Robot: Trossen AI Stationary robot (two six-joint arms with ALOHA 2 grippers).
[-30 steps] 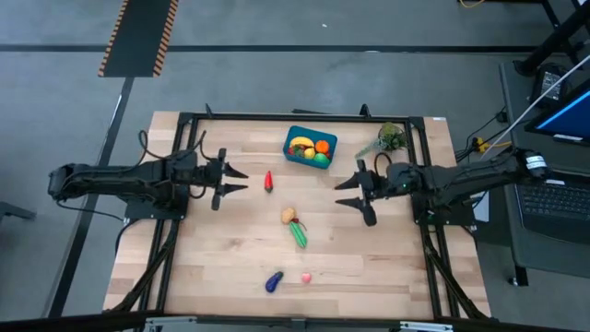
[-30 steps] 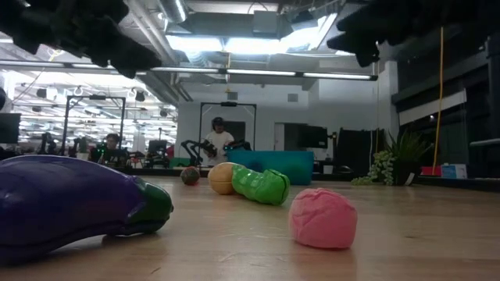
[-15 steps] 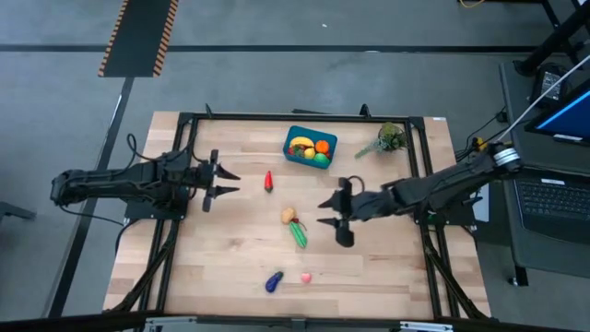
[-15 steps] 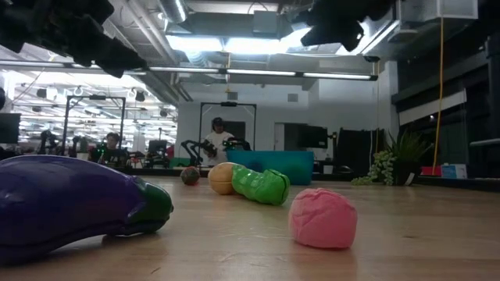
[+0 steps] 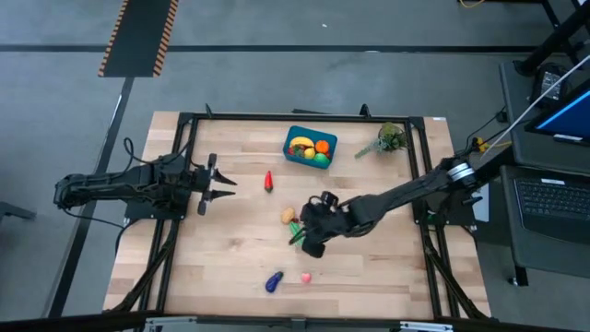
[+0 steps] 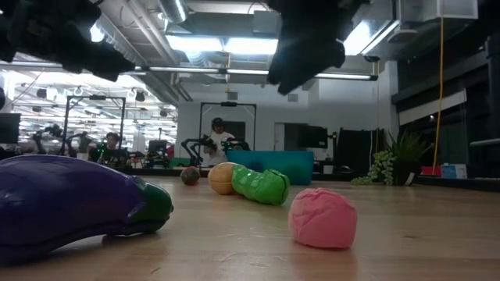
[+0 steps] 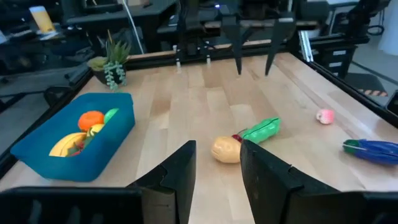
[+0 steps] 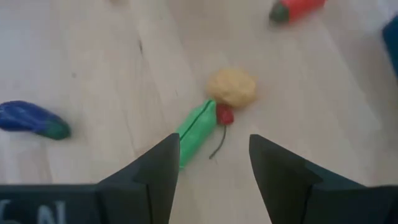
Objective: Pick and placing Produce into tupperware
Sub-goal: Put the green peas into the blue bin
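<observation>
The right claw [image 5: 312, 231] hangs over the middle of the table [image 5: 230, 267], fingers apart and empty, just above the green pod [image 8: 196, 132] and the tan piece [image 8: 231, 86] touching it. The left claw [image 5: 217, 183] waits near the left edge, fingers apart. The teal tub [image 5: 310, 148], holding several pieces, sits by the far edge.

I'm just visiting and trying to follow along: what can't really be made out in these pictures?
- Blue tub: its pieces are too small from above; in the left wrist view its wall hides the lower ones.
- Small red piece between green pod and tan piece: too small to name.
- Right claw: from above, it covers part of the pod.
- Purple eggplant: cut off by the low view's edge.
</observation>
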